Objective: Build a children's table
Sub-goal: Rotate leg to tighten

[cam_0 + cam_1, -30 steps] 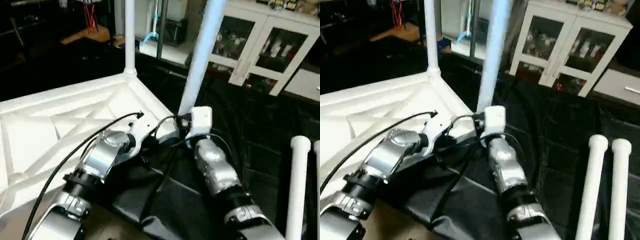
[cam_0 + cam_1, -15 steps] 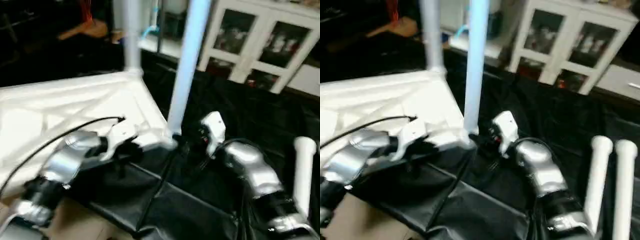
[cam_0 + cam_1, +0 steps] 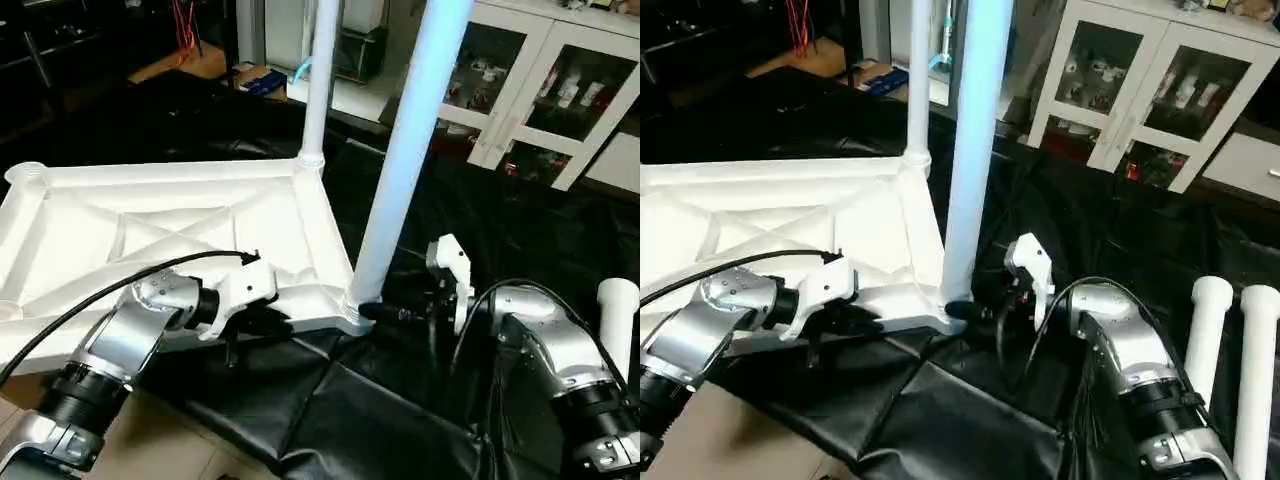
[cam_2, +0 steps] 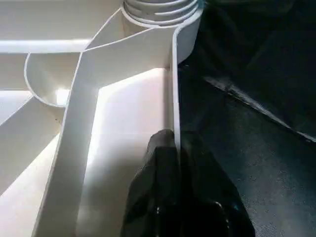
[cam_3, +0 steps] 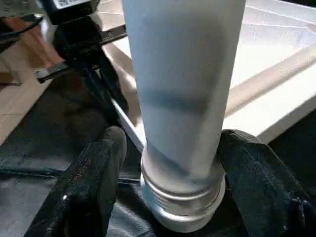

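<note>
Lying upside down on the black cloth (image 3: 330, 420), the tabletop (image 3: 170, 225) shows its X-braced underside, with one leg (image 3: 320, 80) standing in the far corner socket at about 12 o'clock of the head view. A second leg (image 3: 405, 160) stands in the near right corner socket (image 3: 355, 310), near centre. Left gripper (image 4: 177, 148) is pinched shut on the tabletop's thin edge wall just beside that socket (probably to steady the top while the leg seats). Right gripper (image 5: 170, 163) sits low at the leg's base, its fingers (image 5: 98, 173) spread on either side of the tube with gaps showing, so open around it and not clamping. Two spare legs (image 3: 1230, 360) lie at 4 o'clock, well apart from the tabletop.

Versus a second ago: the right gripper was pressed up against the leg base with the forearm pointing in from below; now the arm has swung out to 3 o'clock and the fingers have opened off the tube. Left gripper keeps its pinch on the rim. Camera has also shifted, so more of the tabletop is in frame. Leg isn't fully seated yet; after that, two legs remain.
</note>
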Controlling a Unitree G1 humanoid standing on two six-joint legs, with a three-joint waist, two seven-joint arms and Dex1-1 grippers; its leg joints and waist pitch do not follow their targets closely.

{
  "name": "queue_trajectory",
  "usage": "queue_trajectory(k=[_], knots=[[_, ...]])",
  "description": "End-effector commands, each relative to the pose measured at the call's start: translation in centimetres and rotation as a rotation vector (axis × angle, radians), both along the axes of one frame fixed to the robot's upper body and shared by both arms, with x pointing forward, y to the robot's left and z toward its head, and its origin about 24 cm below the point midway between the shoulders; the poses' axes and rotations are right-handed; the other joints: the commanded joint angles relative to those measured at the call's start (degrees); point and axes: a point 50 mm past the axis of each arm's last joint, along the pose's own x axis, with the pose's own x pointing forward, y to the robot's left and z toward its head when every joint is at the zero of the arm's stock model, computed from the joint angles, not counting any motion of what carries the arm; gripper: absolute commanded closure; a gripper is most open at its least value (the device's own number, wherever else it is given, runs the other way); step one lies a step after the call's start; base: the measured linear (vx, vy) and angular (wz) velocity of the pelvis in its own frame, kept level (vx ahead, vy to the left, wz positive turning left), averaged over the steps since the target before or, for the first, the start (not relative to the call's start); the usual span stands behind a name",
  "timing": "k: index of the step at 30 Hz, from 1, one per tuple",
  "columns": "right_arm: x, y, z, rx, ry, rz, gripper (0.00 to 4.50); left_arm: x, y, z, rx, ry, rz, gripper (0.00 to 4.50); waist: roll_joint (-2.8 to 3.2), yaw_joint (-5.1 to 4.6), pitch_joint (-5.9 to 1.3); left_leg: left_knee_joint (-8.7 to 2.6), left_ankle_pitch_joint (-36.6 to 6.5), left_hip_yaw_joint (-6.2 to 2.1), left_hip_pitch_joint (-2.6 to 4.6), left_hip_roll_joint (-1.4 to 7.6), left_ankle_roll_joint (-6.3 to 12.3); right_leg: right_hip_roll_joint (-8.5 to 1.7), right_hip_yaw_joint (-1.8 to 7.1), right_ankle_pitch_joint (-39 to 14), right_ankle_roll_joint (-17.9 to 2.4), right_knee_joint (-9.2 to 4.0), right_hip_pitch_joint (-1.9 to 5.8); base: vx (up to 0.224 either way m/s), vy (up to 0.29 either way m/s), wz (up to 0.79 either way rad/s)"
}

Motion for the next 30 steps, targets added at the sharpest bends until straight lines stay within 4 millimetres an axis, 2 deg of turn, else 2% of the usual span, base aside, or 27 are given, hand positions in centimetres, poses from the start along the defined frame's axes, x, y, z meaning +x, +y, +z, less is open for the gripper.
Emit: queue_trajectory(k=[1, 3, 6, 8, 10, 15, 18, 19, 20, 21, 22, 23, 24, 25, 26, 27, 28, 29, 30], knots=[[0.0, 0.3, 0.4, 0.012, -0.002, 0.032, 1.5, -0.5, -0.9, -0.2, -0.036, 0.018, -0.056, 4.5, 0.67, -0.1, -3.17, -4.72, -19.03, -1.4, 1.1, 3.05, -0.4, -2.53, 1.96, -16.88, -11.69, -3.91, 1.74, 0.0, 0.0, 0.0], [-0.1, 0.5, 0.3, 0.02, 0.003, 0.039, 1.77, -0.5, -1.0, -0.2, -0.037, 0.018, -0.058, 4.5, 0.63, -0.07, -3.23, -4.64, -18.14, -1.32, 1.03, 3.0, -0.18, -2.54, 1.99, -15.6, -12.09, -3.77, 1.79, 0.0, 0.0, 0.0], [-0.3, 0.7, 0.1, 0.023, 0.012, 0.044, 1.88, -0.5, -1.0, -0.2, -0.036, 0.021, -0.063, 4.5, 0.76, -0.04, -3.33, -4.59, -16.85, -1.3, 0.92, 2.98, 0.08, -2.53, 1.94, -14.05, -12.54, -3.58, 1.98, 0.0, 0.0, 0.0], [-0.3, 0.8, 0.1, 0.027, 0.019, 0.039, 2.22, -0.5, -1.0, -0.2, -0.036, 0.021, -0.065, 4.5, 0.71, -0.07, -3.3, -4.6, -16.67, -1.3, 0.89, 2.97, 0.23, -2.48, 1.91, -13.58, -12.75, -3.51, 2.01, 0.0, 0.0, 0.0], [-0.2, 0.8, 0.0, 0.03, 0.025, 0.034, 2.32, -0.5, -1.0, -0.2, -0.035, 0.022, -0.066, 4.5, 0.81, -0.07, -3.31, -4.64, -17.13, -1.32, 1.0, 3.02, 0.04, -2.49, 1.89, -13.93, -12.8, -3.55, 1.98, 0.0, 0.0, 0.0], [0.8, 0.8, -1.0, 0.0, 0.02, -0.143, 2.52, -0.2, -1.1, -0.3, -0.038, 0.02, -0.024, 4.5, 0.65, -0.27, -3.12, -4.7, -18.56, -1.32, 1.02, 3.0, -0.61, -2.61, 1.93, -16.81, -12.19, -3.83, 1.72, 0.0, 0.0, 0.0], [1.5, 1.6, -3.0, -0.068, 0.066, -0.409, 2.55, 1.1, -1.5, -0.9, -0.016, -0.001, 0.162, 4.5, 0.59, -0.71, -2.92, -4.94, -20.13, -1.52, 0.86, 2.94, -1.91, -2.53, 1.9, -20.37, -10.84, -4.07, 1.58, 0.0, 0.0, 0.0], [1.7, 1.8, -3.4, -0.07, 0.084, -0.47, 2.55, 1.4, -1.7, -1.0, -0.024, 0.003, 0.198, 4.5, 0.66, -0.81, -2.75, -4.92, -21.52, -1.56, 1.25, 2.82, -3.05, -2.54, 1.9, -23.39, -9.98, -4.47, 1.15, 0.0, 0.0, 0.0], [1.8, 2.0, -3.6, -0.073, 0.094, -0.519, 2.56, 1.6, -1.9, -1.0, -0.028, 0.0, 0.223, 4.5, 0.66, -1.02, -2.82, -4.98, -23.21, -1.9, 1.28, 2.69, -3.79, -2.72, 1.77, -26.65, -8.78, -4.7, 1.15, 0.0, 0.0, 0.0], [2.1, 2.4, -4.5, -0.124, 0.124, -0.673, 2.56, 2.2, -2.6, -1.1, -0.039, -0.005, 0.311, 4.5, 0.85, -1.49, -2.74, -5.19, -24.16, -2.09, 1.05, 2.76, -4.43, -2.61, 1.75, -27.83, -7.93, -4.69, 1.05, 0.0, 0.0, 0.0], [2.1, 2.6, -5.1, -0.164, 0.138, -0.758, 2.57, 2.5, -3.0, -1.2, -0.041, -0.007, 0.362, 4.5, 0.66, -1.54, -2.71, -5.23, -24.76, -2.22, 1.24, 2.72, -4.73, -2.53, 1.59, -28.49, -7.44, -4.99, 0.98, 0.0, 0.0, 0.0], [2.2, 3.1, -5.8, -0.201, 0.139, -0.932, 2.57, 3.3, -3.9, -1.3, -0.047, -0.036, 0.468, 4.5, 0.67, -2.1, -2.62, -4.93, -27.38, -2.24, 1.62, 2.4, -5.07, -2.54, 1.56, -32.4, -5.9, -5.58, 0.31, 0.0, 0.0, 0.0], [2.2, 3.2, -5.8, -0.2, 0.137, -0.949, 2.57, 3.4, -4.0, -1.3, -0.048, -0.041, 0.475, 4.5, 0.66, -2.28, -2.59, -4.91, -27.75, -2.32, 1.65, 2.33, -5.03, -2.6, 1.5, -33.56, -5.41, -5.88, 0.17, 0.0, 0.0, 0.0], [2.1, 4.2, -6.1, -0.19, 0.128, -1.055, 2.57, 3.9, -5.0, -1.2, -0.061, -0.068, 0.533, 4.5, 1.03, -2.16, -2.64, -4.81, -29.13, -2.53, 1.9, 2.25, -4.73, -2.64, 1.24, -35.75, -3.97, -6.32, 0.05, 0.0, 0.0, 0.0], [2.1, 5.1, -6.1, -0.179, 0.131, -1.066, 2.57, 4.1, -5.7, -1.1, -0.072, -0.08, 0.547, 4.5, 1.02, -2.35, -2.52, -4.7, -30.19, -2.36, 2.25, 2.16, -4.58, -2.53, 1.23, -36.54, -3.52, -6.88, -0.54, 0.0, 0.0, 0.0], [2.1, 6.1, -6.1, -0.157, 0.133, -1.054, 2.58, 4.2, -6.3, -1.0, -0.082, -0.082, 0.549, 4.5, 0.89, -2.54, -2.46, -4.37, -32.58, -2.64, 2.95, 1.88, -4.01, -2.25, 0.36, -38.53, -2.32, -7.58, -0.7, 0.0, 0.0, 0.0], [2.2, 6.7, -5.7, -0.109, 0.133, -1.034, 2.58, 4.2, -6.7, -0.9, -0.09, -0.076, 0.534, 4.5, 1.12, -2.71, -2.52, -4.8, -33.64, -2.98, 2.68, 2.02, -3.61, -2.22, 0.02, -37.55, -1.89, -7.55, -0.06, 0.0, 0.0, 0.0], [2.4, 6.9, -5.4, -0.064, 0.135, -1.028, 2.59, 4.2, -6.8, -0.8, -0.095, -0.076, 0.523, 4.5, 1.44, -2.84, -2.5, -5.22, -34.62, -3.25, 2.3, 2.16, -3.54, -2.21, 0.04, -35.88, -1.84, -7.37, 0.22, 0.0, 0.0, 0.0], [2.5, 7.1, -5.1, -0.024, 0.138, -1.021, 2.59, 4.2, -6.9, -0.8, -0.096, -0.076, 0.516, 4.5, 1.44, -2.84, -2.5, -5.22, -34.62, -3.25, 2.3, 2.16, -3.54, -2.21, 0.04, -35.88, -1.84, -7.37, 0.22, 0.0, 0.0, 0.0]])
